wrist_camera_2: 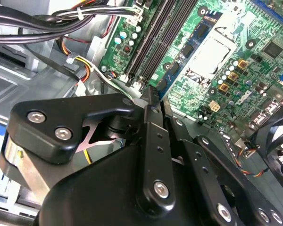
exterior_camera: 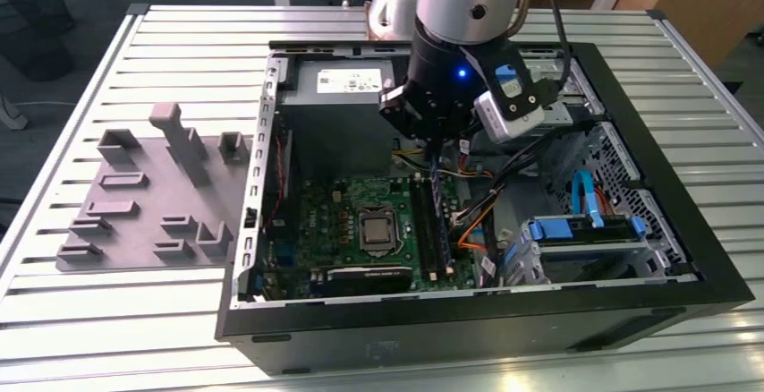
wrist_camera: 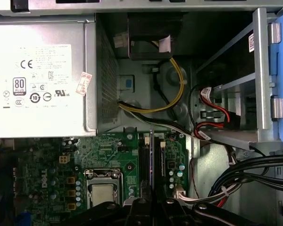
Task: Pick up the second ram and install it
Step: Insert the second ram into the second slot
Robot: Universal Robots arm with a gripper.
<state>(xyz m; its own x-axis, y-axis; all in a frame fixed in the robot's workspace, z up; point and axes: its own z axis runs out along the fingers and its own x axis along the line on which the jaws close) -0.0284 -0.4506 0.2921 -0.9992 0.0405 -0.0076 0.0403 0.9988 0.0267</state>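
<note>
While the closed tool point(wrist_camera_2: 153, 94) is pinching the thin ram stick point(wrist_camera: 151, 160) over the black slots point(wrist_camera_2: 158, 42), it could be tilting and jamming.

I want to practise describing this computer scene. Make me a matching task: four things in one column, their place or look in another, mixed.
Things:
1. grey fixture plate
2. power supply
3. processor socket
4. gripper

Descriptions:
a. sits on the green motherboard
b. lies on the slatted table, outside the case
c. silver box with labels
d. hangs over the long black memory slots

Pairs: 1-b, 2-c, 3-a, 4-d
</note>
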